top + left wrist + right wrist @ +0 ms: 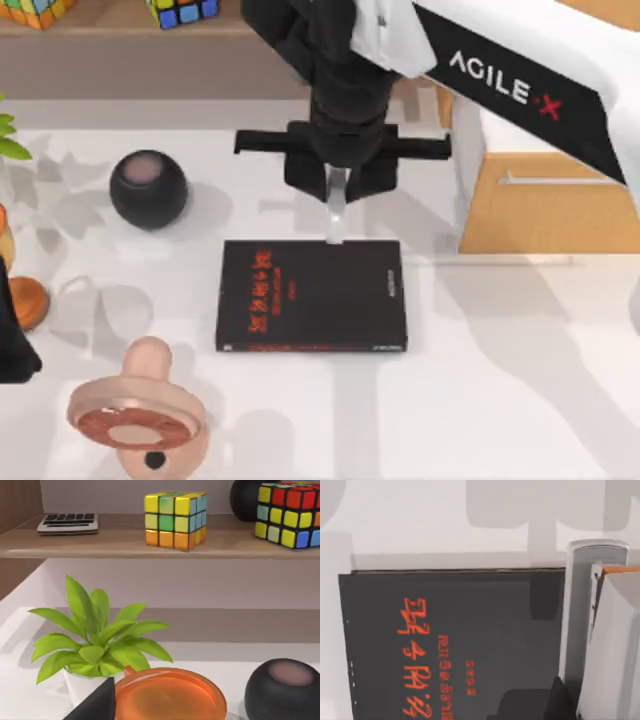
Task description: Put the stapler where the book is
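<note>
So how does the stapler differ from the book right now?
The stapler is a slim pale grey bar; the book is a broad black slab with red lettering. The stapler is held in the right gripper, its end over the book's far edge, while the book lies flat on the table.

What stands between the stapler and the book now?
Nothing visible does. The right gripper holds the stapler above the book's far edge; the black cover is bare. The dark speaker and the pink object sit apart, on the left.
</note>
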Robot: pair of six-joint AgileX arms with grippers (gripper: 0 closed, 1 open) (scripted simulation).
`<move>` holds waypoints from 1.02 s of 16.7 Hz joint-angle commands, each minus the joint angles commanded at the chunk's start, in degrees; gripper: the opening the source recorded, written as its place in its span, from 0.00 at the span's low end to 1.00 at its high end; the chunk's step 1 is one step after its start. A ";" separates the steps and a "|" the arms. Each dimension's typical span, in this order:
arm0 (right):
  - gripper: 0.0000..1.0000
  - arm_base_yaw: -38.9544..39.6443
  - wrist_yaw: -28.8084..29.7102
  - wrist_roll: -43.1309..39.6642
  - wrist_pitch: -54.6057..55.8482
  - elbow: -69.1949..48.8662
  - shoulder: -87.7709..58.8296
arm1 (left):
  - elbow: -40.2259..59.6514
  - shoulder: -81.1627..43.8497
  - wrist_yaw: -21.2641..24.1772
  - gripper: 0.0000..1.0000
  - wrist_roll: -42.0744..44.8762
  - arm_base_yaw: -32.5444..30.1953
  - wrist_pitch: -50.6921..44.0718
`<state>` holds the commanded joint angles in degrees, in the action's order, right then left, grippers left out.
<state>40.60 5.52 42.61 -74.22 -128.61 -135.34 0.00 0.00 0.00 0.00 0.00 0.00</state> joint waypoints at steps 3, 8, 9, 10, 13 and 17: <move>0.00 3.38 -0.83 2.90 -0.63 0.87 -2.73 | 0.00 0.00 0.00 1.00 0.00 0.00 0.00; 0.00 4.07 -1.00 3.48 -0.77 1.09 -3.33 | 0.00 0.00 0.00 1.00 0.00 0.00 0.00; 0.00 3.83 -1.03 3.51 -0.68 1.00 -3.22 | 0.00 0.00 0.00 1.00 0.00 0.00 0.00; 0.00 3.83 -1.03 3.50 -0.49 1.18 -3.24 | 0.00 0.00 0.00 1.00 0.00 0.00 0.00; 0.00 3.87 -1.04 3.40 2.36 3.83 -3.55 | 0.00 0.00 0.00 1.00 0.00 0.00 0.00; 0.00 3.91 -1.01 3.33 5.51 6.73 -3.97 | 0.00 0.00 0.00 1.00 0.00 0.00 0.00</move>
<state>44.51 4.51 45.94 -68.71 -121.88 -139.31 0.00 0.00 0.00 0.00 0.00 0.00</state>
